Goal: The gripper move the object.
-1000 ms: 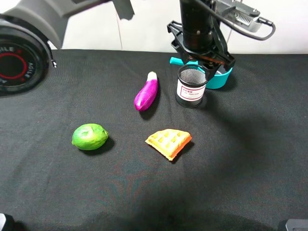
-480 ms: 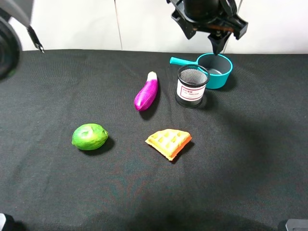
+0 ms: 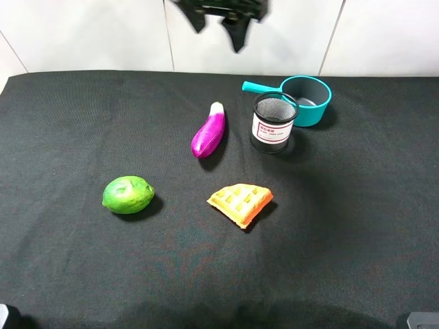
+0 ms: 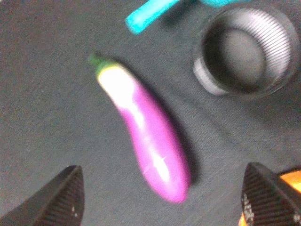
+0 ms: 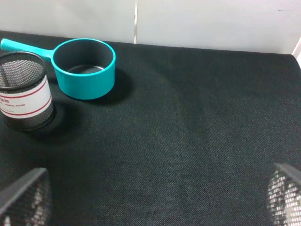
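- Mesh cup (image 3: 274,123): black wire-mesh cylinder, white label with red print, standing upright on the black table cloth (image 3: 343,226) at about 1 o'clock from the cloth's centre in the high view. Nothing grips it. It also shows in the left wrist view (image 4: 244,52), seen from above, and in the right wrist view (image 5: 24,92).
- Teal saucepan (image 3: 306,100): just beside the cup at its 1 o'clock, handle pointing toward 9 o'clock and passing just behind the cup's rim; whether pan and cup touch cannot be told.
- Toy eggplant (image 3: 209,130): purple with a white stem end, lying near the cup at its 9 o'clock, apart from it.
- Waffle piece (image 3: 240,203): orange wedge, at the cup's 7 o'clock, well apart.
- Lime (image 3: 127,195): green, at about 8 o'clock from the cloth's centre, well apart from all the rest.
- Left gripper (image 4: 162,200): jaws spread wide with nothing between them, hanging above the eggplant; in the high view it is a blurred dark shape (image 3: 226,17) at 12 o'clock, against the white wall, clear of the table.
- Right gripper (image 5: 155,202): mesh-patterned fingertips (image 5: 26,195) stand wide apart, empty, over bare cloth, well away from the cup.
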`<state>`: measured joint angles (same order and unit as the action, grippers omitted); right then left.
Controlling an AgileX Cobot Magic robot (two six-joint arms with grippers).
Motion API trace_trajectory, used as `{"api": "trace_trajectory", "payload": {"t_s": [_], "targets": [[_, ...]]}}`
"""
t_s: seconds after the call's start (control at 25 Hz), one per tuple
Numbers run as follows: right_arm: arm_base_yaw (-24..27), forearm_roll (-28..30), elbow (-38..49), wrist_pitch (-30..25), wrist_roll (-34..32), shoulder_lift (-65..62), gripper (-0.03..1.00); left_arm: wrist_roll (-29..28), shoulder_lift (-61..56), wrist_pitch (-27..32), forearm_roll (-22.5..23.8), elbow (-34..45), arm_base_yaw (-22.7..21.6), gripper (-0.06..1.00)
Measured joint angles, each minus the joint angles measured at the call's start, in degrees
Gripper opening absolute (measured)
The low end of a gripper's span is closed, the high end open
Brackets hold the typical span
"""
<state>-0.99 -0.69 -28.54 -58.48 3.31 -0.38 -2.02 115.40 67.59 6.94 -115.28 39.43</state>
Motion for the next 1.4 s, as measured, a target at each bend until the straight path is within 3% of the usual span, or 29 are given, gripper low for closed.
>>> {"api": "trace_trajectory", "payload": {"t_s": [0.44, 0.92, 1.2, 1.4], "targets": [[0.00, 0.00, 0.00, 0.00, 0.00, 0.00, 0.69, -0.23, -18.77, -0.10, 0.56, 26.84, -15.51, 0.73], [0.00, 0.00, 0.00, 0.00, 0.00, 0.00, 0.69, -4.12, -43.14, -0.15, 3.06, 53.62, -30.34, 0.73], [0.00, 0.00, 0.00, 0.00, 0.00, 0.00, 0.69, -5.54, -62.54, -0.09, 3.44, 68.98, -36.06, 0.73], [0.00, 0.00, 0.00, 0.00, 0.00, 0.00, 0.69, -5.92, -77.23, 0.01, 3.83, 76.85, -37.47, 0.73]]}}
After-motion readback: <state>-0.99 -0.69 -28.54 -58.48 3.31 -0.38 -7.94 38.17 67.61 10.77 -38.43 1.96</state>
